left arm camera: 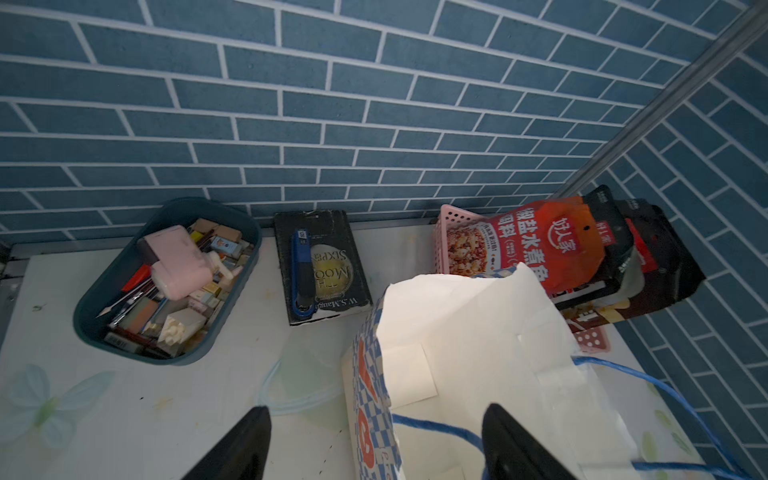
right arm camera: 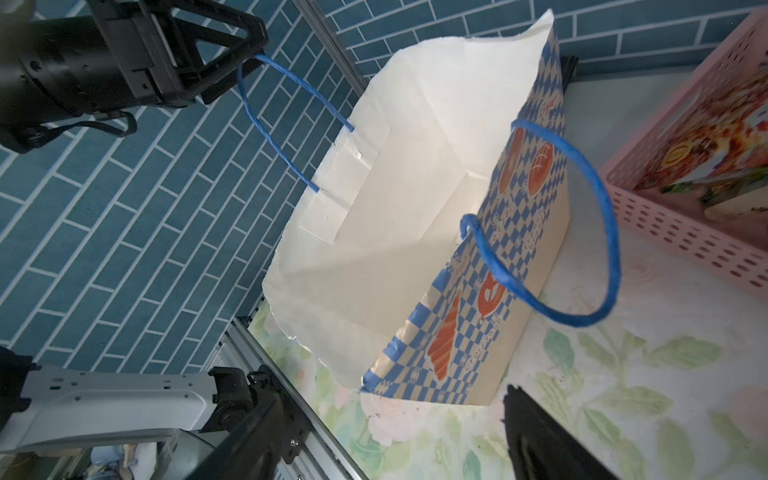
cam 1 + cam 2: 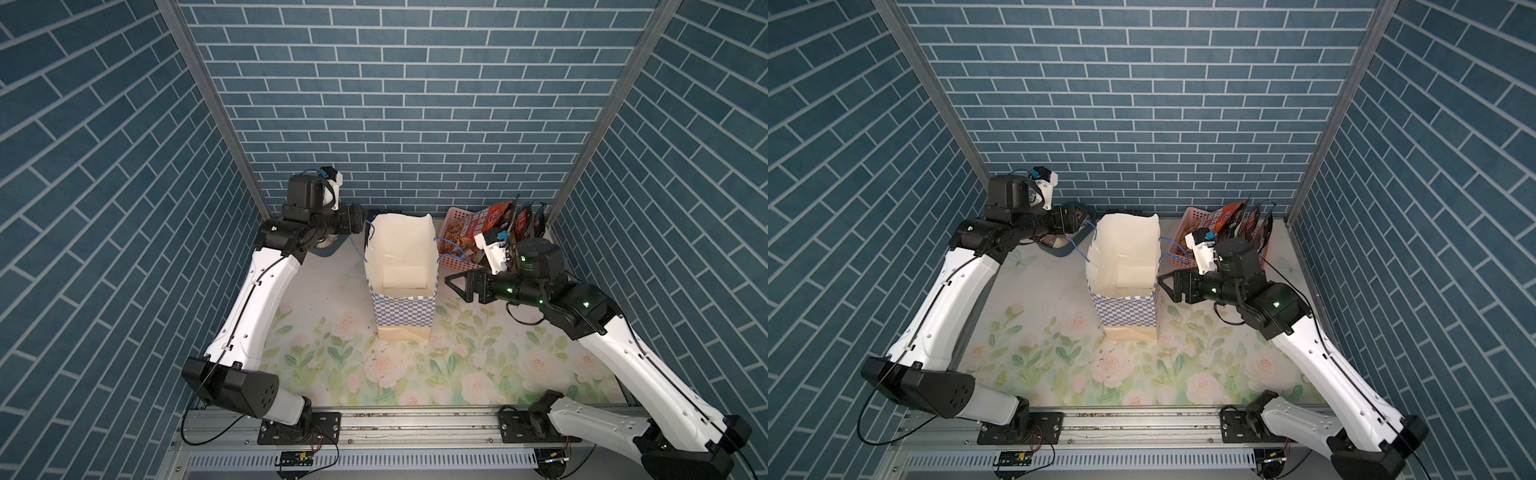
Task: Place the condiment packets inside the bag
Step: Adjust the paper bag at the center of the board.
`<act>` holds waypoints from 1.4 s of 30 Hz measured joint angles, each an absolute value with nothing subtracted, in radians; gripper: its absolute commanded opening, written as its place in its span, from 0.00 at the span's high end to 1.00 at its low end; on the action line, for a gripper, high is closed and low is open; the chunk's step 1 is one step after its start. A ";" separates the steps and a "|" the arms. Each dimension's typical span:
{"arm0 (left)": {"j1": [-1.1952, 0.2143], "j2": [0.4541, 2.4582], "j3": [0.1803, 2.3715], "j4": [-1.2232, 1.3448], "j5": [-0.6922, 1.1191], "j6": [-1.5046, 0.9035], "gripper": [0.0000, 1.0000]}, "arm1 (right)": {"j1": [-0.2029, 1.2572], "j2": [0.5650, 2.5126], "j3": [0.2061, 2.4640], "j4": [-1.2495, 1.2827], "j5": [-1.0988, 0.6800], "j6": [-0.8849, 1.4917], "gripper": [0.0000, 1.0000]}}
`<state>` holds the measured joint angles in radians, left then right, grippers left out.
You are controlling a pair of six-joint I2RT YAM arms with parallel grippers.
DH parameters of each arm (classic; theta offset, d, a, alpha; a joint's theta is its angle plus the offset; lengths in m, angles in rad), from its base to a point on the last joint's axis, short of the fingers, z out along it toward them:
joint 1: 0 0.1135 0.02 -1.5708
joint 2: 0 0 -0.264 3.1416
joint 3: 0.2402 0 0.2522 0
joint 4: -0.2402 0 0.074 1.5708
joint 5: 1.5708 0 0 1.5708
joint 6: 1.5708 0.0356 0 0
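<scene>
Here, left hand [image 1: 378, 409] open astride cord handle [image 1: 436, 428] of bag [image 1: 457, 332], right hand [image 2: 390, 390] open, empty, condiment packets [image 1: 582, 245] in pink basket right of bag.

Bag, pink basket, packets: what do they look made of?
Bag: paper, matte; creased walls, ragged rim, glued patches.
Basket: likely moulded plastic, slight sheen; regular perforations.
Packets: probably plastic or foil laminate film, glossy; highlights and crinkles on printed faces.

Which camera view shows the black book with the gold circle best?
The left wrist view: the book lies flat by the back wall, cover readable, a blue tool on it. In both top views the bag hides nearly all of it; the right wrist view shows only a dark corner behind the bag.
</scene>
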<state>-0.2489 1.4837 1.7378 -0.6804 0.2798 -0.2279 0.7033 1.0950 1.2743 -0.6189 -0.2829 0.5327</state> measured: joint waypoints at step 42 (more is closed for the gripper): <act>-0.211 1.316 1.713 -0.767 0.117 -0.085 0.00 | 0.574 1.818 2.020 -1.010 -0.300 -0.129 1.00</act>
<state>-0.2108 1.3163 1.7130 -0.7673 0.1173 -0.0849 0.5743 1.8179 2.0197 -1.0103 -0.2996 -0.1291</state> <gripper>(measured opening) 0.996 0.060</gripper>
